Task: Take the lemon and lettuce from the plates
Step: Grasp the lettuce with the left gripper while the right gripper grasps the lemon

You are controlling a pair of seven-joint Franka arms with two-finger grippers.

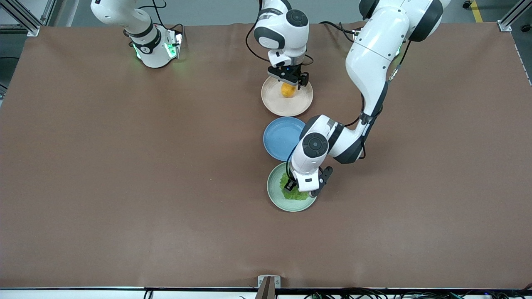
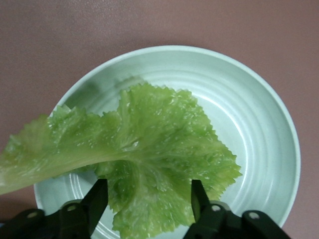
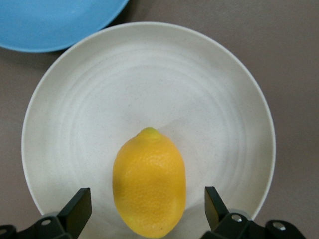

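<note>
The lemon (image 1: 288,90) (image 3: 149,182) lies on the beige-pink plate (image 1: 286,106) (image 3: 209,94), toward the robots' bases. My right gripper (image 1: 289,83) (image 3: 147,209) is open just over it, one finger on each side, with gaps to the fruit. The lettuce (image 1: 292,192) (image 2: 144,149) lies on the mint green plate (image 1: 276,195) (image 2: 254,114), nearest the front camera. My left gripper (image 1: 302,189) (image 2: 148,196) is open low over the leaf, fingers straddling its crinkled edge. The leaf's pale stem end (image 2: 20,174) hangs over the plate's rim.
An empty blue plate (image 1: 282,137) (image 3: 45,20) lies between the two plates, and the left arm's forearm passes over its edge. Brown table cover (image 1: 124,174) spreads all around the row of plates.
</note>
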